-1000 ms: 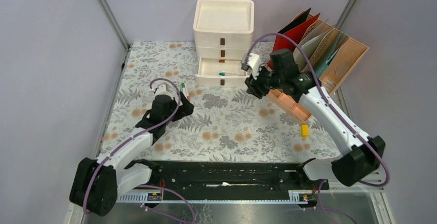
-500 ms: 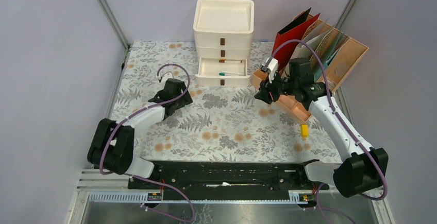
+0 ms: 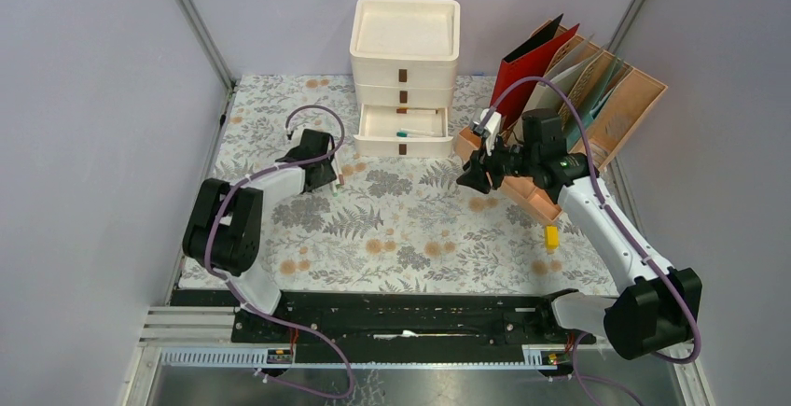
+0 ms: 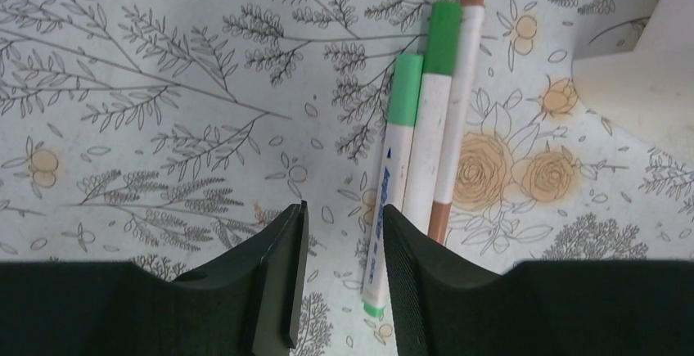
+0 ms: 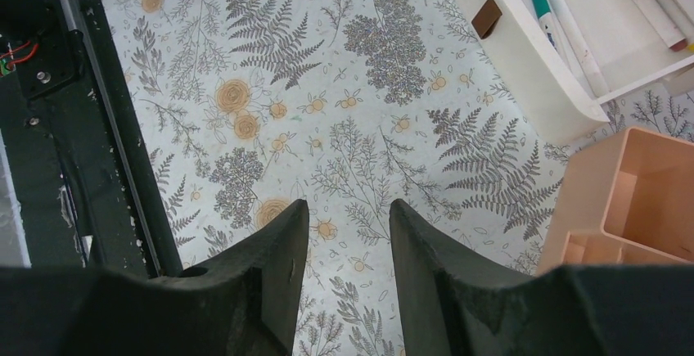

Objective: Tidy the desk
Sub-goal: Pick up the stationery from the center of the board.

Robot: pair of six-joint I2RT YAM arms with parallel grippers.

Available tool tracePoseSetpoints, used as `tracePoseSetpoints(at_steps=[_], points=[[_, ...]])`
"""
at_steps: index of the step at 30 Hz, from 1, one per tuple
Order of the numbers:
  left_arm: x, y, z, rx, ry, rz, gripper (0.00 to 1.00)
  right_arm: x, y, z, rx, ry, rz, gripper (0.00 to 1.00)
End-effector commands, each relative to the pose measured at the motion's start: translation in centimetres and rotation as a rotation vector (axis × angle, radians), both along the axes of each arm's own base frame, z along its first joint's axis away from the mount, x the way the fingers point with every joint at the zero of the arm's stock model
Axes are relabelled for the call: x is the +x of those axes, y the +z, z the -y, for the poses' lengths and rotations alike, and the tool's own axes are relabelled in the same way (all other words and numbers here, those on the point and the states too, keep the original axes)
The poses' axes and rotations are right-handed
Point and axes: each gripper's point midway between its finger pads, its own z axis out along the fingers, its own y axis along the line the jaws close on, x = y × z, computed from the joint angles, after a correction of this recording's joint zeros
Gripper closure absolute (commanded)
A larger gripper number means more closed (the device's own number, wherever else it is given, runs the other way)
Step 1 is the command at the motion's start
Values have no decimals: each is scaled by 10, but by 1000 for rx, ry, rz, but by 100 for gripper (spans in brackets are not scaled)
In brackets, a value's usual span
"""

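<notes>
The desk (image 3: 410, 229) is covered in a fern-and-flower cloth. Three markers lie side by side on it: a light-green-capped one (image 4: 395, 159), a dark-green-capped one (image 4: 432, 127) and a brown-tipped one (image 4: 457, 119). My left gripper (image 4: 342, 209) (image 3: 326, 177) is low over them, its jaws partly open. The tail of the light-green marker lies in the gap against the right finger, and the left finger stands apart from it. My right gripper (image 5: 348, 206) (image 3: 469, 178) hangs open over bare cloth with nothing between its fingers, beside the open drawer (image 5: 565, 86).
A white drawer unit (image 3: 406, 61) stands at the back with its lowest drawer (image 3: 401, 131) pulled out, several markers inside. A peach file organizer (image 3: 578, 117) with folders stands at the right. A small yellow object (image 3: 551, 236) lies on the cloth near it. A black rail (image 5: 82, 127) runs along the near edge.
My left arm has stretched toward the back and brought its gripper down over the markers, and the jaws have narrowed. My right gripper has barely moved.
</notes>
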Motion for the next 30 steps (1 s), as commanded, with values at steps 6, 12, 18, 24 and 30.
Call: tracePoseSetpoints(at_steps=[6, 12, 18, 24, 30], points=[[29, 6, 6, -21, -38, 16, 58, -2, 9, -6, 43, 38, 23, 52], [32, 2, 10, -31, -57, 6, 58, -3, 7, -6, 46, 43, 16, 52], [30, -8, 8, -24, -50, -27, 61, -3, 8, -6, 47, 43, 17, 53], [24, -15, 5, -15, -42, -52, 63, -4, 8, -7, 49, 47, 16, 53], [17, -23, 2, -14, -35, -81, 68, -4, 8, -7, 51, 46, 15, 53]])
